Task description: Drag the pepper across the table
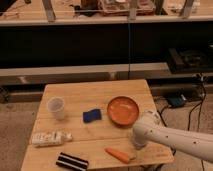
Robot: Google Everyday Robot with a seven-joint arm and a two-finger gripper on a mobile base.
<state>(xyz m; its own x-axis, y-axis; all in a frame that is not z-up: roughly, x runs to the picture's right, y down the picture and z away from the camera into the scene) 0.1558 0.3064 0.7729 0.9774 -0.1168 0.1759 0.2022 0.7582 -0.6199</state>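
While gripper (136, 146) sits just right of orange pepper (119, 154), open or closed cannot tell; orange bowl (123, 110) behind, interior bare; blue sponge (91, 116), cup (56, 107) leftward.

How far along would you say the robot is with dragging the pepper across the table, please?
The approach looks done: the gripper sits low at the pepper's right end, near the table's front edge. In hand is the drag, which has just begun. Most of it is left: the pepper lies near that front edge.

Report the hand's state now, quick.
Hand: low at the front right of the table, at the right end of the orange pepper. Whether it is open, closed or holding anything cannot be told.
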